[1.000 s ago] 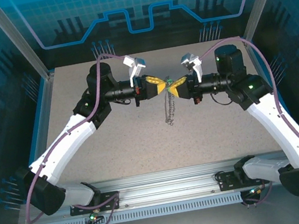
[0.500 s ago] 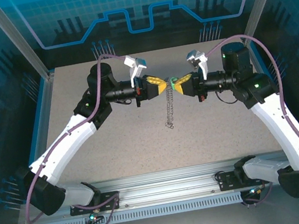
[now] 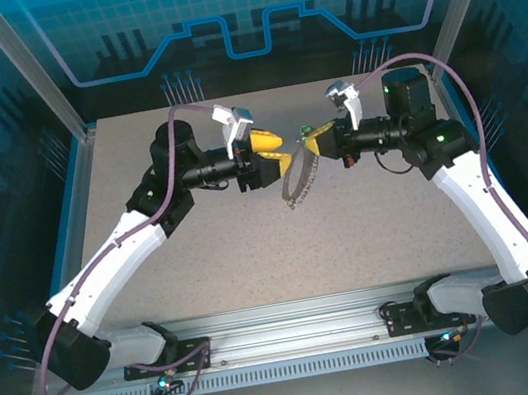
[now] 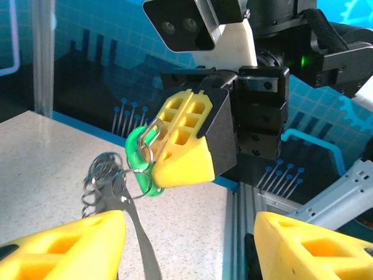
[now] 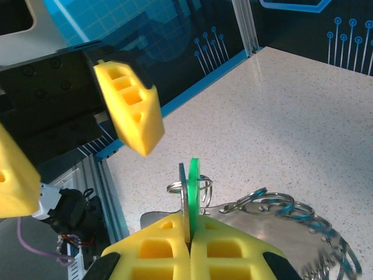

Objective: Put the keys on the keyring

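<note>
My right gripper (image 3: 313, 139) is shut on the green key (image 5: 194, 182), pinching its head edge-on along with a thin metal blade. A small silvery split ring (image 5: 205, 188) runs through the key's head. From it hang the keyring's chain (image 3: 295, 184) and a flat grey band (image 4: 139, 236), with the chain links (image 5: 280, 204) trailing right. My left gripper (image 3: 278, 151) stands open just left of the key, holding nothing; its yellow fingers (image 4: 64, 245) frame the right gripper's shut fingers (image 4: 183, 143).
The speckled table (image 3: 253, 250) lies beneath the raised grippers. An aluminium rail (image 3: 295, 319) runs along the near edge, and blue enclosure walls (image 3: 249, 48) stand close behind. Both arms meet mid-table, elbows out to the sides.
My left gripper has opened. The right gripper has kept the key and shifted slightly back, and the hanging chain has swung left.
</note>
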You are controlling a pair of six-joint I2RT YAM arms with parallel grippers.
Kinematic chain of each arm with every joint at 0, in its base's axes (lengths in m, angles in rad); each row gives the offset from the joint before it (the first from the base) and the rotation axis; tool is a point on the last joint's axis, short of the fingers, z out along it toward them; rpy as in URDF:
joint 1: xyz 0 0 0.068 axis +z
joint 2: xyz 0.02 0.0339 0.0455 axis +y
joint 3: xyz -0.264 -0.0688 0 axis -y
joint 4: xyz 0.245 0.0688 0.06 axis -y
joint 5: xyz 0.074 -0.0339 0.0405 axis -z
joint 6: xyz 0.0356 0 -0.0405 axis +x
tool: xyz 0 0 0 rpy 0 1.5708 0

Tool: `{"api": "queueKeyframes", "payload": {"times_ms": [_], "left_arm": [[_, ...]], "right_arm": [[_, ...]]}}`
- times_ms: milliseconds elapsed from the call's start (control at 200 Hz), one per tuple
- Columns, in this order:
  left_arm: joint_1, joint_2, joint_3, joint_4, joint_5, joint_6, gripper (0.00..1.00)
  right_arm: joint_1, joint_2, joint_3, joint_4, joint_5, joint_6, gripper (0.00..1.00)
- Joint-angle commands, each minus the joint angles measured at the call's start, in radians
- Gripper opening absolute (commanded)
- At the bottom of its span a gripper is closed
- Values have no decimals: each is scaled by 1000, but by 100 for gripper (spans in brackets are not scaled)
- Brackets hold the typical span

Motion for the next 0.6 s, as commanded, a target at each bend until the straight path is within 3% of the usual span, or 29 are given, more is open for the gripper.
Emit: {"api": "queueKeyframes", "payload": {"times_ms": [0,300,595], "left_arm": [[4,-54,-36,25,-111,6,64],[40,-128,-163,67,-282,-37,69],[104,-126,-260,126,-294,-86,72]], "right_arm": [[-23,27,11,58,2,17,0],[-45,167,44,116,-2,24,0],[-67,408,192,130,8,19,0]]}}
